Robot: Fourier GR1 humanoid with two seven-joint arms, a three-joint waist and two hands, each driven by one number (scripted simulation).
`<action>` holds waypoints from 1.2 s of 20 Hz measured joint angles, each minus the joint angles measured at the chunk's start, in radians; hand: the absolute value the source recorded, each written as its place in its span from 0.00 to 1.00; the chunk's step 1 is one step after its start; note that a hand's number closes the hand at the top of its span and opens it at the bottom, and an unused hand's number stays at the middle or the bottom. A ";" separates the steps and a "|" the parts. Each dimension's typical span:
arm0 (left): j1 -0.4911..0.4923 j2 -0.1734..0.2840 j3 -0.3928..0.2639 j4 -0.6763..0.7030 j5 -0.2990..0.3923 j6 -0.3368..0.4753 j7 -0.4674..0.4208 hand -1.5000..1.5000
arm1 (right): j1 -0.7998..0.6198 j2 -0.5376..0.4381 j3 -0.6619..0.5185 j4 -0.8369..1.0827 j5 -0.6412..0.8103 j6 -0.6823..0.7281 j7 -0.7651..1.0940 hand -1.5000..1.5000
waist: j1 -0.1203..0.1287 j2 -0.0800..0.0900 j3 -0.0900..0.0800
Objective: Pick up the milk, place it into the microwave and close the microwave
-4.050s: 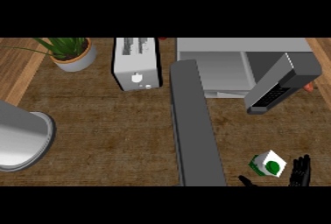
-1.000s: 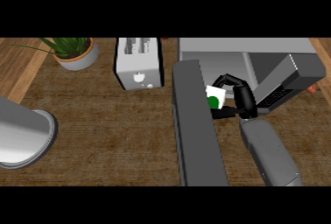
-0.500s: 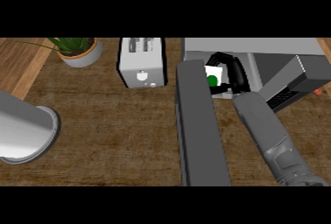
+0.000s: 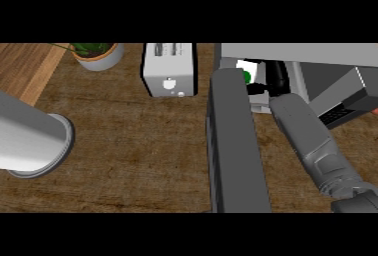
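**A:** Milk [image 4: 246, 71]: white carton with a green mark, seen just inside the mouth of the microwave [image 4: 295, 52], at the near-left corner of the cavity. Where is the hand?

**B:** The right hand [image 4: 275, 80] is in the microwave too, just right of the carton, its black fingers curled round the carton's side; the carton is grasped, not yet let go. The grey forearm runs back from the microwave toward the lower right.

**A:** And the door?

**B:** The microwave door [image 4: 235, 145] stands open, a long dark slab swung out from the microwave's left side and lying across the counter [image 4: 125, 145]. It sits close beside the forearm.

**A:** What does the step in hand call for?

**B:** Judging from this: carry the carton a little deeper so its base rests wholly on the cavity floor, clear of the sill, then open the fingers and draw the arm straight back, away from the door's edge. A carton left at the sill could block the door's swing.

**A:** Other items?

**B:** Left of the microwave, a toaster [image 4: 169, 70]; further left, a potted plant [image 4: 96, 54]. The left hand is out of view, as is the left arm.
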 measured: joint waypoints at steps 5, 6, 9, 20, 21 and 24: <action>-0.014 0.006 -0.009 0.012 0.000 -0.010 0.000 0.00 | -0.044 -0.031 0.002 0.045 0.035 -0.123 -0.011 1.00 | 0.022 0.009 0.000; -0.016 0.007 -0.008 0.020 0.000 -0.013 -0.003 0.00 | -0.048 -0.038 0.004 0.054 0.042 -0.137 -0.018 1.00 | 0.024 0.010 0.000; -0.037 0.017 -0.011 0.032 -0.003 -0.011 0.000 0.00 | -0.057 -0.055 0.008 0.075 0.058 -0.178 -0.032 1.00 | 0.035 0.019 0.001; -0.078 0.028 -0.026 0.055 -0.040 -0.005 0.002 0.00 | -0.053 -0.142 0.054 0.207 0.138 -0.386 0.124 0.00 | 0.061 0.037 0.001; -0.082 0.028 -0.030 0.054 -0.046 -0.004 0.004 0.00 | -0.057 -0.138 0.057 0.203 0.142 -0.386 0.119 0.00 | 0.062 0.038 0.002; -0.094 0.037 -0.028 0.069 -0.062 -0.003 0.002 0.00 | -0.057 -0.125 0.064 0.190 0.150 -0.369 0.090 0.00 | 0.064 0.037 0.003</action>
